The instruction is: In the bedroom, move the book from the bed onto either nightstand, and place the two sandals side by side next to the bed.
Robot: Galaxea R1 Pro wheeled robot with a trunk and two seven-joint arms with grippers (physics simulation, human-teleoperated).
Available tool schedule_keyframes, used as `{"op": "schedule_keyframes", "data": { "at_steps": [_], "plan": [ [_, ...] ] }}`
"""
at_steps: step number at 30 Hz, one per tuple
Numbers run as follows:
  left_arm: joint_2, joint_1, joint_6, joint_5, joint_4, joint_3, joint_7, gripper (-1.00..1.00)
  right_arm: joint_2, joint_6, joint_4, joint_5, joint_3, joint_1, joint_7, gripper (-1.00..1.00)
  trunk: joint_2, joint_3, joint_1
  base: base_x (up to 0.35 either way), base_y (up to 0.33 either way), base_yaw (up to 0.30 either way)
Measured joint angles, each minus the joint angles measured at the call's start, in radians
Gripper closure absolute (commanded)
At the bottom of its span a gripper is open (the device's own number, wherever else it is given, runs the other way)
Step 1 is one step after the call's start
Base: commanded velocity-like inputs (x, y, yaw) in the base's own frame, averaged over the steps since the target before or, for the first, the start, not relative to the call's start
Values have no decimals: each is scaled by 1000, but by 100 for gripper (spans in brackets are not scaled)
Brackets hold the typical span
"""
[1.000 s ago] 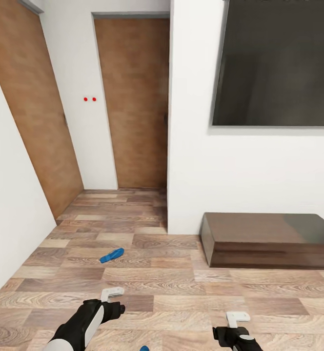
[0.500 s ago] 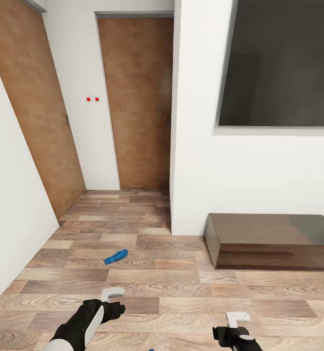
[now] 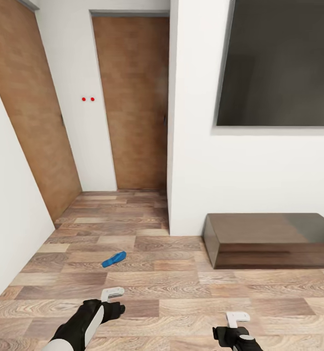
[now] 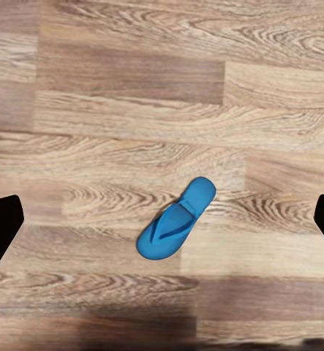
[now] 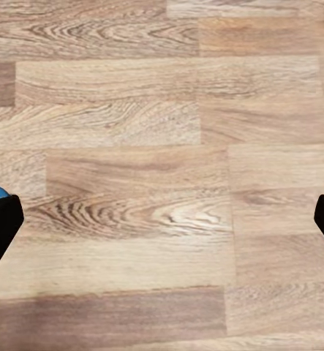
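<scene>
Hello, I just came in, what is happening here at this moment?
The robot stands on a wood floor near two doors, holding nothing. Its left tool and right tool are both open and held low. One blue sandal lies on the floor ahead of the left arm. The left wrist view looks down on a sandal lying flat between the fingers, not gripped. A low dark cabinet stands by the wall.
</scene>
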Motion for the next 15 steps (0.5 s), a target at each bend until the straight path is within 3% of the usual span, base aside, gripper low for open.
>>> {"op": "schedule_keyframes", "data": {
  "at_steps": [8, 15],
  "plan": [
    [0, 0, 0, 0, 0, 0, 0, -100, 0, -6, 0, 1, 0, 0, 0, -100, 0, 0, 0, 1, 166, -262],
    [-1, 0, -1, -1, 0, 0, 0, -100, 0, -10, 0, 1, 1, 0, 0, -100, 0, 0, 0, 16, 75, -281]
  ]
}}
